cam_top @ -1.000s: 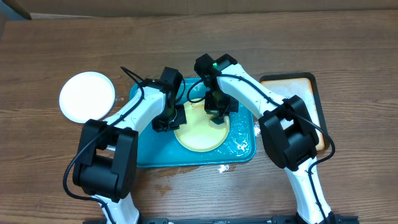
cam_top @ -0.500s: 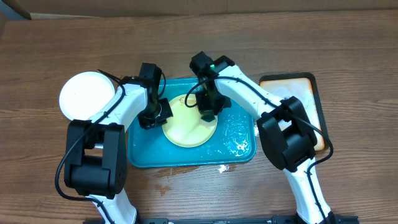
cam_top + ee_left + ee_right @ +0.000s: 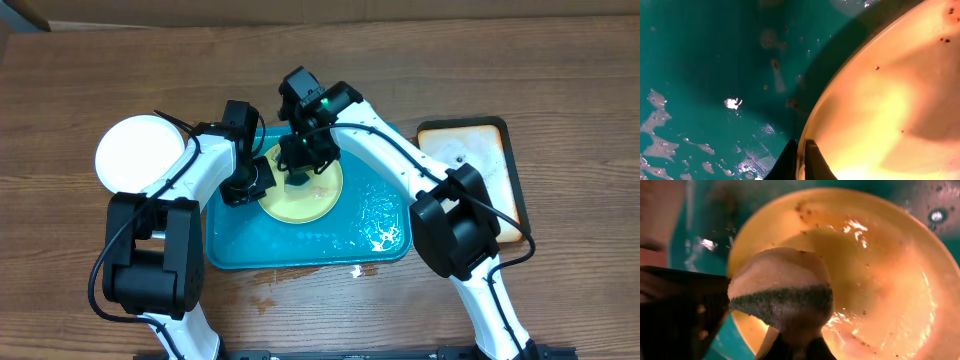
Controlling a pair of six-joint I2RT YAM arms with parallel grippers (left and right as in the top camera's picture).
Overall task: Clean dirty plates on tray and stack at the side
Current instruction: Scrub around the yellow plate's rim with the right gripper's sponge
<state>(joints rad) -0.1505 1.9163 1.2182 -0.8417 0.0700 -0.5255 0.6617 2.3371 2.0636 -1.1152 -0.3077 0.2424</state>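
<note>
Broadly, the brown wooden counter (image 3: 400, 60) carries one large teal-blue rectangular plastic tray (image 3: 300, 248), wet and flecked with suds. One smaller black-rimmed tan tray (image 3: 480, 150) sits just beside it on my right.

I count two plates in view. One pale yellow round plate (image 3: 315, 203) lies flat in the left half of the teal tray. One white round plate (image 3: 138, 152) rests on the bare counter off the tray's left end; whether others lie under it I cannot tell.

The yellow plate looks stiff and light, and its glossy wet film, dotted with brown specks, should make it slippery. I judge the raised rim the soundest place to take it, pinched across the edge rather than on the slick face. My left end effector (image 3: 801, 151) is closed tight on exactly that rim, at the plate's left side.

One tan sponge with a dark scouring layer (image 3: 782, 292) is here, and it looks soft and squashy. My right end effector (image 3: 794, 347) is clamped on it, holding it over the yellow plate; whether it presses down I cannot tell.
</note>
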